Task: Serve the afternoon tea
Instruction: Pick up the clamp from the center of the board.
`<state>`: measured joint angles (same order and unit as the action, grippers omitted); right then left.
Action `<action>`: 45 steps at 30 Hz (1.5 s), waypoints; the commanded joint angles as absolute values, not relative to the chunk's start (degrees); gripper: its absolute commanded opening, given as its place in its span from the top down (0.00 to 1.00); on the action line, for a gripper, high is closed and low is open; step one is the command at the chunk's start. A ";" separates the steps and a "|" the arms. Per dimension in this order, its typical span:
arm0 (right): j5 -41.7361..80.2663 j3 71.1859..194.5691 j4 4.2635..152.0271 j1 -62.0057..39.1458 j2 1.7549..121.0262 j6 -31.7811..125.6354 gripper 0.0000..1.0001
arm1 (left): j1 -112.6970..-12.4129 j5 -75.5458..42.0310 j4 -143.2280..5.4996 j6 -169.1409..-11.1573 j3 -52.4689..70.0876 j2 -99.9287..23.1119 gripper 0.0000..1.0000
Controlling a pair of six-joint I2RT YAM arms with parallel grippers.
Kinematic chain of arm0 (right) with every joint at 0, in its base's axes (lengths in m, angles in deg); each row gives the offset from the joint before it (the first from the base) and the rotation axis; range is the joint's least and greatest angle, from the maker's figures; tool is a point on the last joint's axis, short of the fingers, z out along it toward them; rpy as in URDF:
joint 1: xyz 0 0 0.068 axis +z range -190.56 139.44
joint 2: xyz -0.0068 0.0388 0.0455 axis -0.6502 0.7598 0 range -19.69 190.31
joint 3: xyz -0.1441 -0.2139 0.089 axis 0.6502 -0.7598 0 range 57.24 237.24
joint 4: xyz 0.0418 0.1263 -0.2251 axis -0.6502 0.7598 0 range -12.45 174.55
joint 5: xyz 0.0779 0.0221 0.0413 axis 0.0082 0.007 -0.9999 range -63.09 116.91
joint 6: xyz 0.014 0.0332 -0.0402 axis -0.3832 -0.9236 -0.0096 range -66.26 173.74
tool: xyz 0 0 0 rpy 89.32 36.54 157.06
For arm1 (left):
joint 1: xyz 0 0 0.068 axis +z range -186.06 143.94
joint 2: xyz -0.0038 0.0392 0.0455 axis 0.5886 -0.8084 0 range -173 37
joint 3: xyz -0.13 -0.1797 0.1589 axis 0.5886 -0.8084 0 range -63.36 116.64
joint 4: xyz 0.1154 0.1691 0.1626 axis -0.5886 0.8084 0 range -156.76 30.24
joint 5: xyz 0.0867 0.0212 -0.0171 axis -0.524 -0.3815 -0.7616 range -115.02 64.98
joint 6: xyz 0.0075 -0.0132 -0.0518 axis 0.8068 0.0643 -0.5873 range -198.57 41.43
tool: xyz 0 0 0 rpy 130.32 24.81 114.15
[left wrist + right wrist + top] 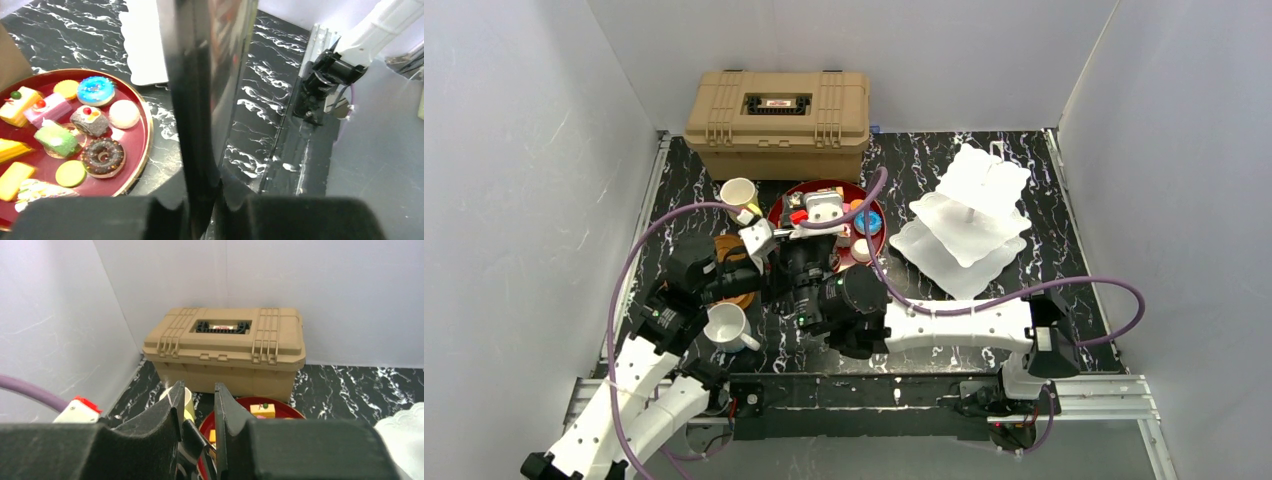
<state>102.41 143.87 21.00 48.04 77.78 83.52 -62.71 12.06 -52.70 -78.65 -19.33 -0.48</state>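
Note:
Toy cakes and doughnuts, among them a blue doughnut (95, 90) and a chocolate one (103, 157), lie on the dark-red tray (776, 212). The white three-tier stand (969, 215) stands right of it. A pale-yellow mug (739, 194) is left of the tray. A white mug (727, 325) sits nearer, with brown saucers (736, 270) between them. My left gripper (215, 185) is shut on a glossy black utensil (197, 100) at the tray's near-left edge. My right gripper (197, 390) holds the same black utensil (192, 435) low between its narrow jaws.
A tan plastic case (776, 122) stands against the back wall behind the tray. White walls close in the left, back and right. The two arms cross closely over the table's near left. Purple cables (874, 215) loop over the tray and the marble top.

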 commanded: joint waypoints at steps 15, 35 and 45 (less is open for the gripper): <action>95.14 142.60 78.83 48.30 55.86 37.31 0.04 | -62.78 5.39 -52.40 -68.73 -14.22 -1.78 1.00; 86.61 144.49 80.65 48.30 51.85 42.75 0.02 | -62.77 6.71 -47.79 -68.59 -12.23 -5.29 0.91; 82.88 146.65 63.04 48.30 57.72 51.82 0.02 | -62.86 10.23 -47.78 -68.62 -12.02 -5.80 0.89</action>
<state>86.06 141.69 75.79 46.40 56.51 45.51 -64.90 16.04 -49.59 -63.15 -13.08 -4.24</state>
